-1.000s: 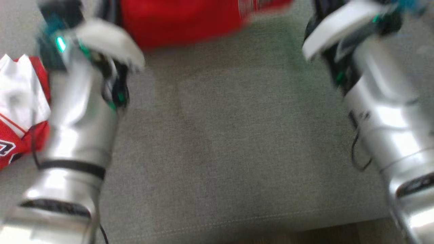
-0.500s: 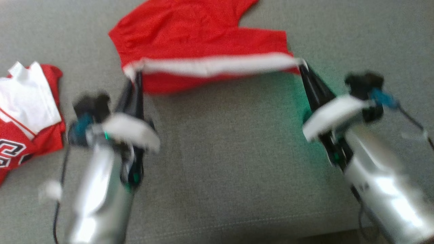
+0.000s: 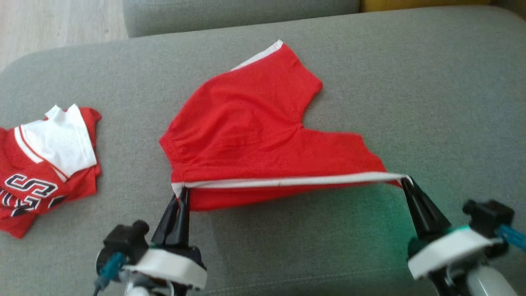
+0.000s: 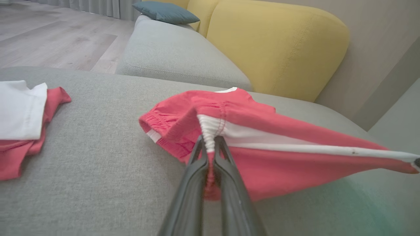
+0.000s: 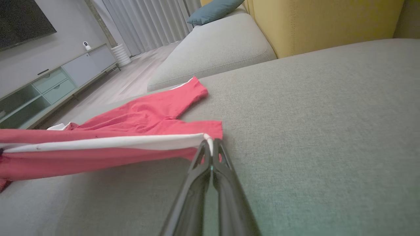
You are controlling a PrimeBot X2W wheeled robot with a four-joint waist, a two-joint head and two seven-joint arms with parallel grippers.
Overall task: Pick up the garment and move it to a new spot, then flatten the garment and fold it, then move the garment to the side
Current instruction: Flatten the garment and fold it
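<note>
On the grey seat cushion, the red shorts are lying mostly spread out near the middle, with the near edge being held up off the fabric.

Left gripper is pinching the waistband corner. Its fingers are closing tight on the gathered white elastic, which is clear in the left wrist view.

Right gripper is clamping the hem end of the same side. Its fingers are closing tight on the tip of the stripe, which is clear in the right wrist view.

White side stripe is running taut and nearly straight between the two grippers, just above the cushion. Red cloth under it is sagging toward the robot at the left end.

The far leg is lying flat and pointing away from the robot, with a white stripe showing along its outer edge. The notch between the legs is opening toward the robot's right.

Folded red-and-white jersey is sitting well apart from the shorts, on the cushion's left side, with lettering facing up.

Green tint is showing on the cushion near the right gripper.

Behind the cushion, a yellow backrest is standing, with a teal pillow lying on a second grey seat. Wood floor is showing beyond the far left corner.
</note>
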